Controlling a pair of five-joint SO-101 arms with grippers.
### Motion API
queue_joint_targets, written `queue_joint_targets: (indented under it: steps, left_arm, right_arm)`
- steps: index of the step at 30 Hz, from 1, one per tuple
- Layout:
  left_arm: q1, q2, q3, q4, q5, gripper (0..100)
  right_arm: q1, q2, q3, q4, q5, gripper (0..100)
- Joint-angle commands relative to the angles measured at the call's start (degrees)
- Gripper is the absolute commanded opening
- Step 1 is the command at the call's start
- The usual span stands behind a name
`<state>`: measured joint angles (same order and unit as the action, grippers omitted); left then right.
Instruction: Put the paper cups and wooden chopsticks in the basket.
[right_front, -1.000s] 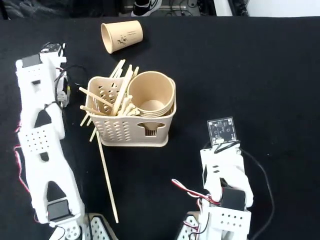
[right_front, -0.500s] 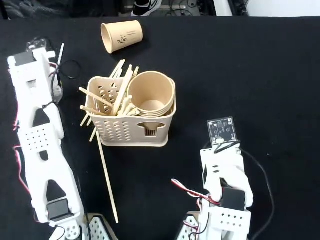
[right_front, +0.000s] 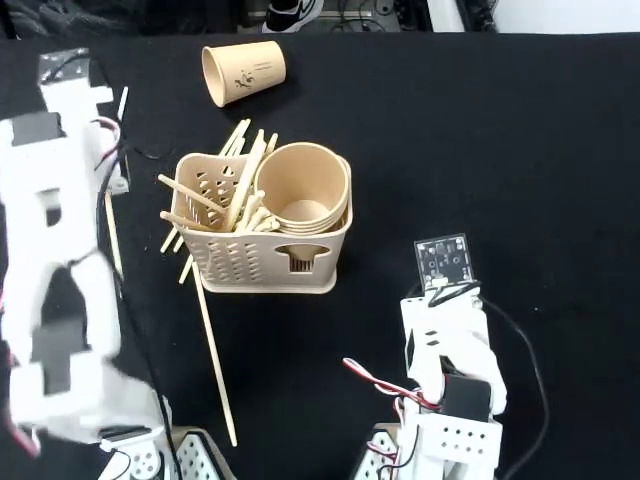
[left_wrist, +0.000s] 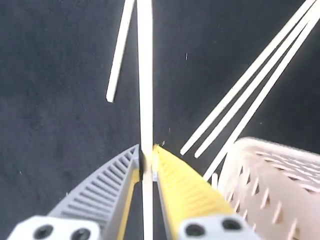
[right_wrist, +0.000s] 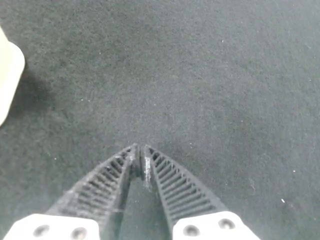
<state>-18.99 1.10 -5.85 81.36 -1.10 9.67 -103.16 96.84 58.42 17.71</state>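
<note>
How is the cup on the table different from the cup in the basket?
The cup on the table lies on its side; the cup in the basket stands upright. The first is alone; the second sits nested in other cups. Both are tan paper.

Soft, even light from above fell on the black worktop (right_front: 500, 130), which looked matte and dark. The pale basket (right_front: 265, 265) stood bright and cast only a faint shadow at its base. Left of the basket, the left arm (right_front: 50, 250) showed as a blurred, washed-out white smear. In the left wrist view, the chopstick (left_wrist: 145, 75) and the fingers (left_wrist: 175, 175) gripping it were out of focus.
</note>
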Motion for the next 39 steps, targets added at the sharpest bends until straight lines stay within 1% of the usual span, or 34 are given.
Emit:
queue_joint_targets:
  steps: [1,5,8,15,18,20,24,27,29,32,36,38,39]
  left_arm:
    - [0.6,-23.7,21.7,-17.1,-0.2,3]
    - [0.7,-40.4,33.7,-29.7,-0.1,3]
    - [1.0,-49.1,36.9,-34.8,0.8,3]
    - [1.4,-62.2,37.1,-45.4,14.2,3]
    - [5.7,-67.3,37.4,-49.3,17.0,3]
    - [9.8,-69.7,37.4,-50.1,17.3,3]
    - [21.1,-70.9,38.5,-51.5,17.0,3]
    - [26.1,-69.6,42.6,-53.4,16.9,3]
    - [26.3,-68.5,46.3,-55.2,16.4,3]
    - [26.6,-67.3,48.7,-54.2,11.7,3]
    - [26.8,-67.2,46.7,-45.3,9.4,3]
    - [26.8,-67.2,45.7,-42.7,9.3,3]
    - [26.8,-67.2,45.8,-42.8,9.3,3]
  right_arm:
    - [-0.9,-2.9,-0.2,0.3,0.1,1.2]
    - [-0.9,-2.9,-0.2,0.3,0.1,1.2]
    - [-0.9,-2.9,-0.2,0.3,0.1,1.2]
    - [-0.9,-2.9,-0.2,0.3,0.1,1.2]
    - [-0.9,-2.9,-0.2,0.3,0.1,1.2]
    - [-0.9,-2.9,-0.2,0.3,0.1,1.2]
    - [-0.9,-2.9,-0.2,0.3,0.1,1.2]
    - [-0.9,-2.9,-0.2,0.3,0.1,1.2]
    - [-0.9,-2.9,-0.2,0.3,0.1,1.2]
    - [-0.9,-2.8,-0.2,0.3,0.1,1.2]
    - [-0.9,-2.9,-0.2,0.3,0.1,1.2]
    - [-0.9,-2.9,-0.2,0.3,0.1,1.2]
    - [-0.9,-2.9,-0.2,0.3,0.1,1.2]
